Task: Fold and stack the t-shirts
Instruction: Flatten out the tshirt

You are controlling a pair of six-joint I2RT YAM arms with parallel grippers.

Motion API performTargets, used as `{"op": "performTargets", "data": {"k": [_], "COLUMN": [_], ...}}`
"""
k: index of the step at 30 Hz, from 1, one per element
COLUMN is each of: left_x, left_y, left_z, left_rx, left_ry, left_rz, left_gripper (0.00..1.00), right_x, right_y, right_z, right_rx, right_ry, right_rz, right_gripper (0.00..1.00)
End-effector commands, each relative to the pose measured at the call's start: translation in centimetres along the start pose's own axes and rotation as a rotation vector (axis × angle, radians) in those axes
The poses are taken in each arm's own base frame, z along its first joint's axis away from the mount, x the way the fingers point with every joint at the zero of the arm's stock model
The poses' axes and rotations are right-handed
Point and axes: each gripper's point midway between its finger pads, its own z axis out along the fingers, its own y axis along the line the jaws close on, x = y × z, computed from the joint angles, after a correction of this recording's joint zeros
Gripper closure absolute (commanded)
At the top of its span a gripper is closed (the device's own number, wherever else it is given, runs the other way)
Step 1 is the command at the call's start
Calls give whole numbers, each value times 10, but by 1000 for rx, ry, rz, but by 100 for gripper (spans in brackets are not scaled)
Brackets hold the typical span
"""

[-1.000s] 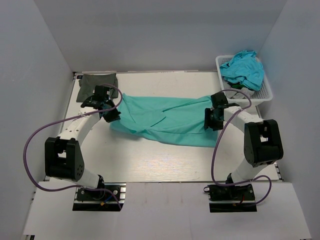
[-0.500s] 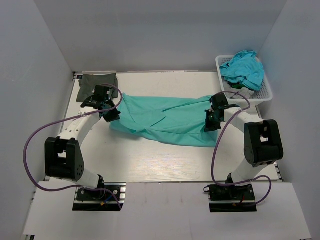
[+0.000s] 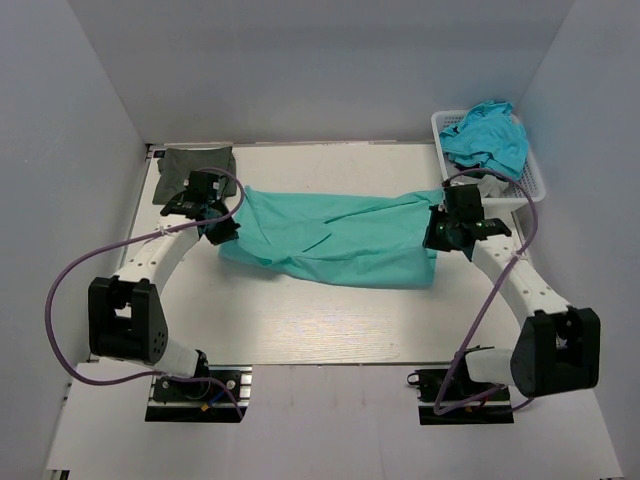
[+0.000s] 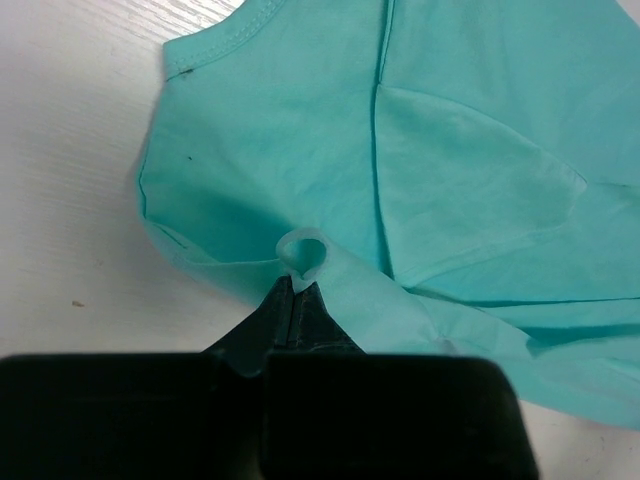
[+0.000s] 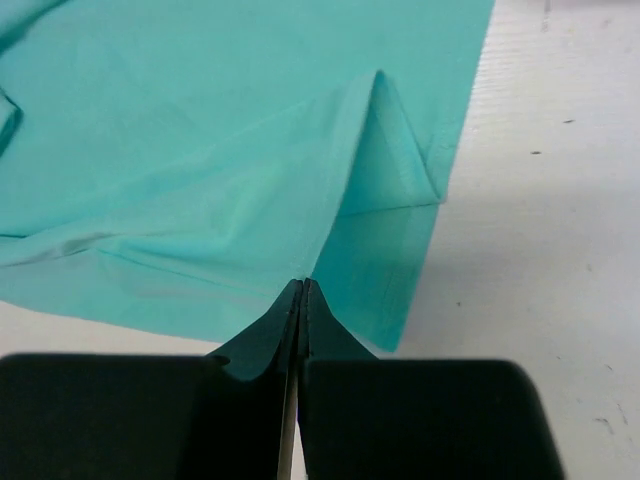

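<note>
Teal shirt (image 3: 335, 238) is lying spread across the middle of the table (image 3: 330, 325), stretching side to side between the two arms, with wrinkles running along its length

Left gripper (image 4: 297, 287) is pinching the shirt's left end: the fingers are closing tight together with no gap, and a small loop of teal cloth is bulging up just past the tips. A stitched hem is showing at the upper left of the left wrist view

Right gripper (image 5: 302, 288) is pinching the shirt's right end, near the hemmed edge: the fingers are pressing flat against each other, and the cloth is rising into a ridge that is running away from the tips toward a folded corner

Both grippers are holding the gripped ends of the cloth raised off the table

Olive shirt (image 3: 197, 165) is lying folded square at the far left corner of the table, just behind the left gripper and apart from the teal shirt

White basket (image 3: 530, 188) is standing at the far right corner, holding a crumpled heap of blue-teal cloth (image 3: 487, 135); the right gripper is sitting just in front of it
</note>
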Motion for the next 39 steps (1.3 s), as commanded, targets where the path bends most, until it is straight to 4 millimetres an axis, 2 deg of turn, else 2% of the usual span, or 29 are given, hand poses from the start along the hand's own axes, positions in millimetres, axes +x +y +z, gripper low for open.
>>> {"op": "performTargets", "data": {"k": [1,3,7,9,11,14,15,17,18,19,20,21,25,26,28,29,30,31,32,33,34,35,36,37,38,39], "left_x": [-18,-22,-31,-39,-49,-66,-74,-81,-88,-93,-93,-102,-109,-111,-110,-110,-106,-105,-103,-101,-98,-95,-90,-88,-84,-79], "left_y": [-7,-10,-15,-18,-22,-31,-37,-45,-49,-52,-52,-57,-63,-66,-72,-75,-77,-78,-79,-77,-78,-77,-73,-72,-69,-65], "left_z": [-25,-33,-56,-74,-94,-132,-155,-178,-197,-216,-227,-250,-315,-337,-365,-388,-398,-410,-435,-443,-454,-476,-485,-492,-510,-521], "left_rx": [34,46,74,93,109,172,211,262,287,317,324,361,450,486,547,586,611,629,668,669,688,723,726,731,752,765], "left_ry": [-79,-95,-147,-190,-230,-333,-386,-431,-469,-510,-524,-574,-691,-731,-770,-804,-804,-820,-856,-866,-877,-908,-924,-933,-965,-986], "left_rz": [-15,-15,-28,-30,-33,-39,-42,-41,-33,-34,-26,-28,-20,-9,17,23,46,62,70,78,84,93,103,103,104,105], "left_gripper": [100,100,100,100,100,100,100,100,100,100,100,100,100,100,100,100,100,100,100,100,100,100,100,100,100,100], "right_x": [-17,-22,-41,-49,-68,-95,-105,-122,-126,-134,-138,-146,-166,-169,-171,-172,-172,-173,-171,-168,-165,-162,-159,-154,-151,-141], "right_y": [-8,-12,-14,-16,-14,-9,-3,6,8,12,13,17,27,27,32,34,35,37,37,38,38,38,37,34,31,23], "right_z": [-25,-33,-65,-79,-101,-134,-144,-171,-177,-194,-202,-221,-291,-312,-338,-362,-369,-392,-403,-413,-436,-442,-449,-474,-477,-495], "right_rx": [49,70,80,90,87,70,45,5,-5,-21,-24,-45,-96,-101,-133,-144,-148,-164,-169,-182,-190,-194,-189,-185,-174,-158], "right_ry": [-85,-111,-232,-280,-363,-490,-530,-606,-622,-667,-690,-738,-918,-975,-1020,-1069,-1080,-1125,-1150,-1167,-1215,-1222,-1232,-1288,-1287,-1336], "right_rz": [32,34,53,55,61,64,61,46,40,37,35,28,13,7,-7,-18,-22,-28,-37,-42,-51,-54,-64,-57,-52,-30], "right_gripper": [100,100,100,100,100,100,100,100,100,100,100,100,100,100,100,100,100,100,100,100,100,100,100,100,100,100]}}
